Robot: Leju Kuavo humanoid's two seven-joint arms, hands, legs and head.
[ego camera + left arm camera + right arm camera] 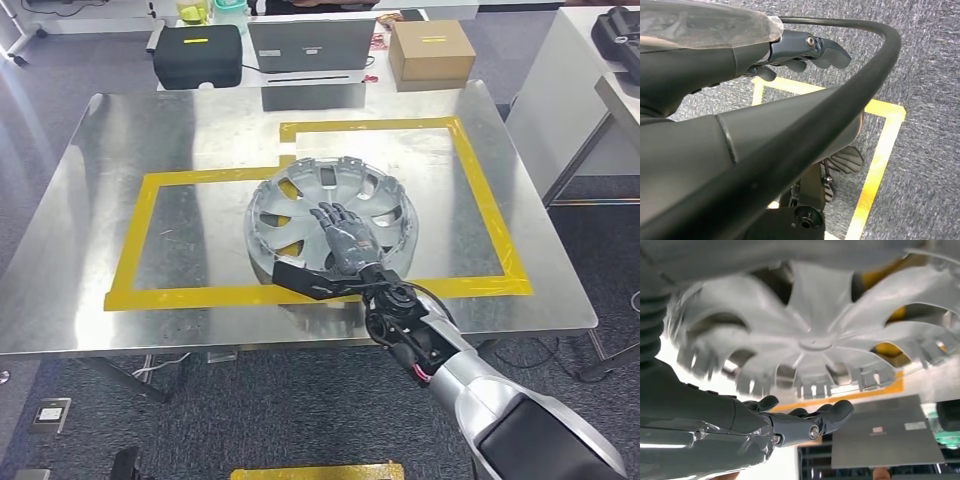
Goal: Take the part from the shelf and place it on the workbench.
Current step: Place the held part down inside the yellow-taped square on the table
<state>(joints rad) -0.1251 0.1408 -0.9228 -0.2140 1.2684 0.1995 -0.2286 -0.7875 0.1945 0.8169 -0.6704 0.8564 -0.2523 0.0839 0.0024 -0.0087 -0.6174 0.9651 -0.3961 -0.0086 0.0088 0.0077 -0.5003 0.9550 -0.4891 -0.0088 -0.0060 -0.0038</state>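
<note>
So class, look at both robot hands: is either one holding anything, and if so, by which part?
Nothing is held. The right hand hovers open over the hubcap on the workbench; the left hand is empty.

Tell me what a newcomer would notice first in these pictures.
First, the silver hubcap lying on the shiny metal workbench, overlapping the yellow tape outline. Next, the right hand, fingers spread above the hubcap's middle and gripping nothing. Behind the bench stand a black case and a cardboard box.

Partly covered by the right hand [343, 238]: hubcap [302, 215] centre. Cut off by the frame edge: right arm.
</note>
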